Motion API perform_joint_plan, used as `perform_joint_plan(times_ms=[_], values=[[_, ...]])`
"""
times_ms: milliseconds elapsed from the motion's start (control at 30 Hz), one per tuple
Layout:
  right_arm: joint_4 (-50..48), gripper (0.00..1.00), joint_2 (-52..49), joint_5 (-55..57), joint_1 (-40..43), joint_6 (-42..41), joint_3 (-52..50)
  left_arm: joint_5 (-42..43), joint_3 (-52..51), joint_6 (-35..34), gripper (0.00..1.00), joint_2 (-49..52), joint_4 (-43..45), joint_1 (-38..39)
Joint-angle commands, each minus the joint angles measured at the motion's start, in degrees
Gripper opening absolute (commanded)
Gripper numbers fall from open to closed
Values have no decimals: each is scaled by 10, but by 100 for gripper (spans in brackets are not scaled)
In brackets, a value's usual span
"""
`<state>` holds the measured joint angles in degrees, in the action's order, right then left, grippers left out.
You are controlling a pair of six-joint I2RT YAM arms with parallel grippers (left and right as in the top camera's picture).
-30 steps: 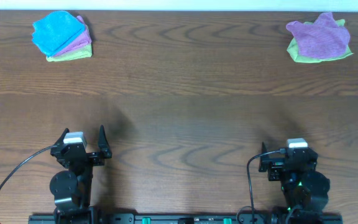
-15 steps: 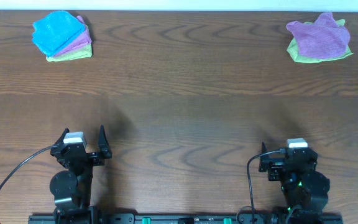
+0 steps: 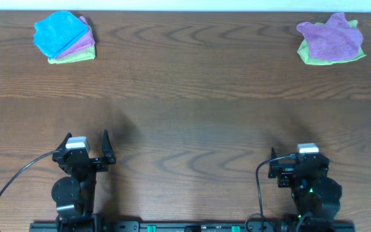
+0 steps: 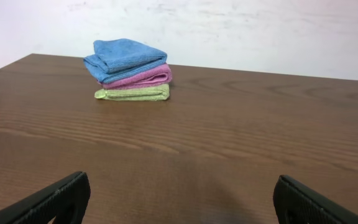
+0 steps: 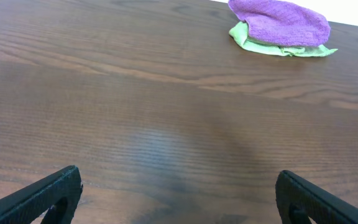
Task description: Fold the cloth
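The cloth [image 3: 330, 37] is a crumpled purple-lilac towel at the table's far right corner, lying on top of a lime-green cloth [image 3: 310, 57]. The right wrist view shows the cloth [image 5: 278, 22] far ahead and a little to the right. Near the front edge on the right, my right gripper [image 3: 299, 156] is open and empty, its jaws wide over bare wood [image 5: 179, 193]. My left gripper [image 3: 86, 138] sits at the front left, also open with nothing between the fingers [image 4: 179, 199]. Both grippers are far from the cloth.
A folded stack [image 3: 64, 37] of a blue, a pink-purple and a green cloth rests at the far left corner, straight ahead in the left wrist view [image 4: 132, 68]. The brown wooden table [image 3: 185, 116] stretches between the grippers and both piles. A white wall runs behind it.
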<state>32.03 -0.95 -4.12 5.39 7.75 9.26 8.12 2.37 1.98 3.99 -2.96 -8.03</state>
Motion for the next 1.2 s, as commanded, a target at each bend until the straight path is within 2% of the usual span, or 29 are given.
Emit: perform_joint_plan(times_ms=[0,167,367,500,633,700,867,1167], values=[[-1,99,6,-6,-4,-8,-7,-8,-21,10,95,-4,-8,2],[-50,98,6,-6,-4,-26,-7,-8,-21,10,95,-4,-8,2],[-264,99,-23,100,-4,-105,-8,-8,-21,10,95,-4,-8,2],[-405,99,-113,119,7,-162,8,-8,-21,10,96,-4,-8,2],[-487,99,-257,118,33,-186,77,-8,-21,10,96,-4,-8,2],[-499,99,-381,117,54,-184,158,-8,-21,10,95,-4,-8,2],[-494,99,-593,112,78,-181,312,-8,-21,10,95,-4,-8,2],[-371,99,-905,112,116,-171,606,-8,-21,10,95,-4,-8,2]])
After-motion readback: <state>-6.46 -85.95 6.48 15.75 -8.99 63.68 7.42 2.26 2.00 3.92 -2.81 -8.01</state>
